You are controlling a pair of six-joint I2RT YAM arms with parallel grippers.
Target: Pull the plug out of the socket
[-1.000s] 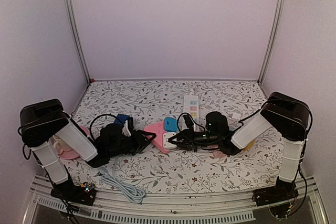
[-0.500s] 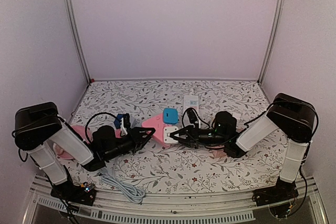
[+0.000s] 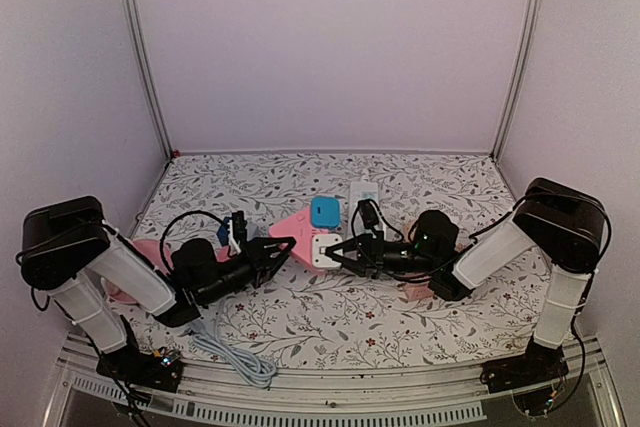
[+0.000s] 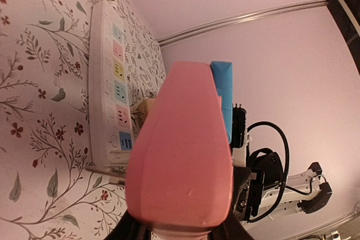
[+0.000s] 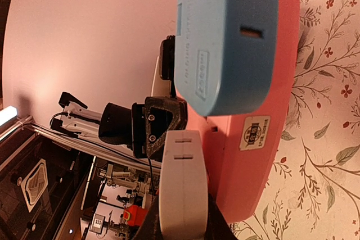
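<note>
Pink socket block [image 3: 296, 228]: near the middle of the table [image 3: 300, 319], between the two grippers.
Left gripper [image 3: 278, 250]: fingers closed on the near-left corner of the block. The left wrist view shows only a little of them, under the pink body.
Right gripper [image 3: 343, 248]: fingers clamped on the white plug [image 3: 323, 251], one on each flat side.
White plug: on the side of the block that faces the right arm. It looks still seated, but the pins are hidden.
Blue adapter [image 3: 323, 212]: plugged in the same block, just beside the white plug, and nobody holds it.
Risk, slip: the plug shell is smooth, so a hard pull may draw the fingers off it.
Risk, block turns: the left hold is only at a corner. The pull may rotate the block or drag it out.
Risk, crooked pull: if the pull is not along the pins, they may jam or bend.
Risk, sudden release: the right arm may jerk back into the white power strip [image 3: 365, 196] nearby.
</note>
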